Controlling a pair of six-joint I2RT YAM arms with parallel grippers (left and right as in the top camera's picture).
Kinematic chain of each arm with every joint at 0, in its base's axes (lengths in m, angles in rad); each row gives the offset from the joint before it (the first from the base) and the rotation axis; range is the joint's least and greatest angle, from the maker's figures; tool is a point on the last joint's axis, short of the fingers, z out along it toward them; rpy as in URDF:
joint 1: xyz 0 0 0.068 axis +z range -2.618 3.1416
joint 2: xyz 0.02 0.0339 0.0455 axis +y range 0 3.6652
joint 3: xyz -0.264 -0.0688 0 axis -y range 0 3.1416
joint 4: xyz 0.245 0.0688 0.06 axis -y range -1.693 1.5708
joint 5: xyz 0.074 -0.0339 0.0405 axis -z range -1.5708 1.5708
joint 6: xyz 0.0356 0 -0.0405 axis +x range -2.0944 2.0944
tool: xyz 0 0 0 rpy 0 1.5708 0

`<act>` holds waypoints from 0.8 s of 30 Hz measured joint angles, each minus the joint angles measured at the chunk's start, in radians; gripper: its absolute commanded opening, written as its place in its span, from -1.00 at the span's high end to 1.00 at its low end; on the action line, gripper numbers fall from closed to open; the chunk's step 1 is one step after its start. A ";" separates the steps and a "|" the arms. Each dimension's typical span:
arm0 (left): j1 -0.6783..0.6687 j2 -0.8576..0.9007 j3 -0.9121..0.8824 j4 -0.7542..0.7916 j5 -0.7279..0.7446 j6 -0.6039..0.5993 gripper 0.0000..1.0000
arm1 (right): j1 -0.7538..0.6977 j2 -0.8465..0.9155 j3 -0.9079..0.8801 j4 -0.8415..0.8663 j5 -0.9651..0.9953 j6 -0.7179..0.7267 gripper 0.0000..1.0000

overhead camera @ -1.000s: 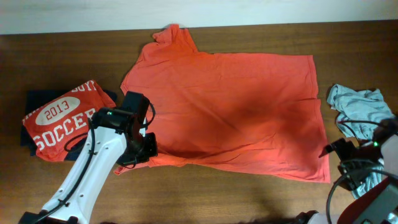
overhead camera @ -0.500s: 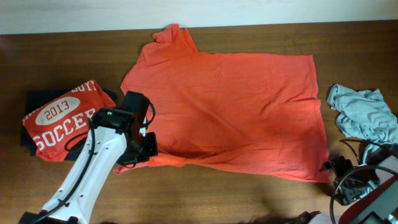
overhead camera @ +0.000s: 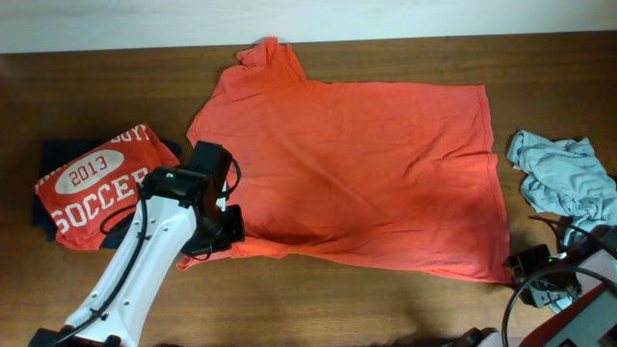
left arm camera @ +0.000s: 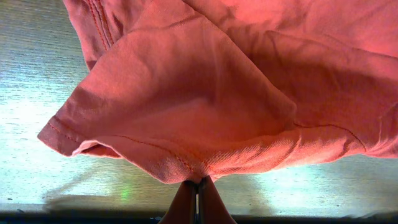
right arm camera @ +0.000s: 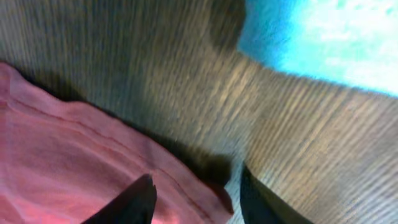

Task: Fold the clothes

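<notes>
Orange-red T-shirt [overhead camera: 357, 164] spread flat, middle of surface [overhead camera: 96, 87]. Left hand [overhead camera: 228, 231] closed, pinching shirt's lower-left hem; fabric bunches just above fingertips in wrist view. Right hand [overhead camera: 528, 262] at shirt's lower-right corner, fingers partly apart, hem corner between them, not clamped. Folded orange-red shirt [overhead camera: 92, 188] at left, white text: "2013" in oval, "SOCCER" under it. It lies on navy shirt [overhead camera: 56, 147]. Grey-blue shirt [overhead camera: 564, 173] crumpled near right edge.

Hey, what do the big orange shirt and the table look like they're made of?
The orange shirt: likely soft cotton jersey, matte; fine knit ribs, stitched hems, limp folds. The table: looks like dark wood or wood-look laminate, slight sheen; streaked grain.
</notes>
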 measured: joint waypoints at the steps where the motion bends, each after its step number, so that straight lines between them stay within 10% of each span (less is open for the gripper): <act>1: 0.000 0.000 0.000 -0.002 0.000 0.000 0.99 | 0.000 0.002 0.000 -0.006 -0.016 -0.005 0.00; 6: 0.000 0.000 0.000 -0.002 0.000 0.000 0.99 | 0.000 0.013 -0.002 -0.058 -0.070 -0.025 0.03; 16: 0.000 0.000 0.001 -0.002 0.000 0.000 0.99 | 0.000 0.027 -0.022 -0.069 -0.093 -0.050 0.92; 24: 0.000 0.000 0.024 -0.060 -0.026 0.008 0.99 | 0.001 -0.019 0.024 -0.285 -0.087 -0.135 0.92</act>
